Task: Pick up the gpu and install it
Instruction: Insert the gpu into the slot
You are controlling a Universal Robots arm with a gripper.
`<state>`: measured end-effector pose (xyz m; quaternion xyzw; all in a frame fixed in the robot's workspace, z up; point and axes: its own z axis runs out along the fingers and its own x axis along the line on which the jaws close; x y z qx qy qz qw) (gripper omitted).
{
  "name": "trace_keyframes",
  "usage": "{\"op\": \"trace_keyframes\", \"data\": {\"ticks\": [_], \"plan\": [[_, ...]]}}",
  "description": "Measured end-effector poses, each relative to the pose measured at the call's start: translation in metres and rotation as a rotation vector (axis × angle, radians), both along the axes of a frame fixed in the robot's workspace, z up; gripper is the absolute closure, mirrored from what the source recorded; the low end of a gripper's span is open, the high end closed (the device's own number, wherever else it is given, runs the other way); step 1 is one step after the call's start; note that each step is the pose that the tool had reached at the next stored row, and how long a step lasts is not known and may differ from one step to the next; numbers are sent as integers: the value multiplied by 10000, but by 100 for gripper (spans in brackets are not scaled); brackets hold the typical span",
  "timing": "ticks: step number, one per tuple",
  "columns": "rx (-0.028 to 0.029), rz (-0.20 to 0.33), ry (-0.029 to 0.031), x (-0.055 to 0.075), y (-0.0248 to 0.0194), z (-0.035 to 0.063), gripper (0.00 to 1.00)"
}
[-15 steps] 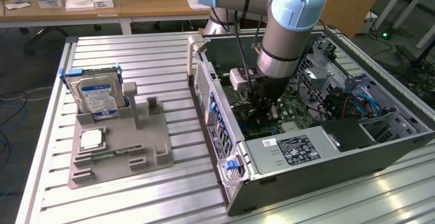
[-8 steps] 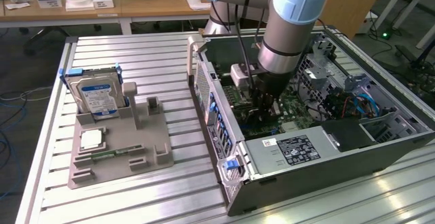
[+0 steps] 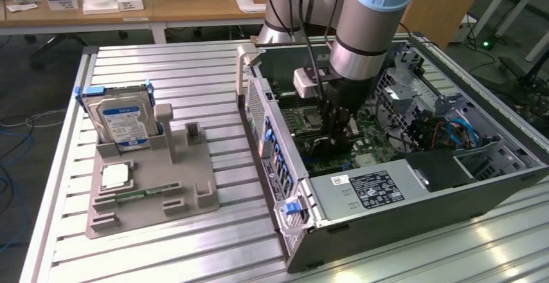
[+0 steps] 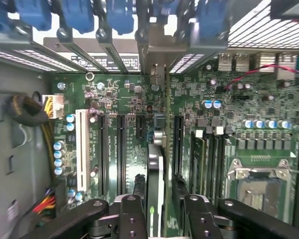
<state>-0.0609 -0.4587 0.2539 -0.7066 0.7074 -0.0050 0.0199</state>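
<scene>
While the fingers (image 4: 159, 211) pinch the gpu (image 4: 155, 174) edge-on above the motherboard (image 4: 124, 109) inside the case (image 3: 360, 231), any tilt could jam it beside its slot.

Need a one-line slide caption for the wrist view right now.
Gripper holds the gpu edge-on above the green motherboard inside the open computer case.

arm (image 3: 364, 32) reaching down into the open pc case (image 3: 403, 167), gripper (image 3: 337, 138) low over the motherboard (image 3: 364, 145), hard drive (image 3: 125, 119) upright in a grey holder (image 3: 150, 186) on the exterior view's left
</scene>
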Motion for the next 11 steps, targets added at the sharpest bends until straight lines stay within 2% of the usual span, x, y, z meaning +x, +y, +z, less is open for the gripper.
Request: {"op": "trace_keyframes", "data": {"ticks": [7, 11], "plan": [[0, 0, -63, 0, 0, 264, 64], [1, 0, -70, -1, 0, 276, 64]]}}
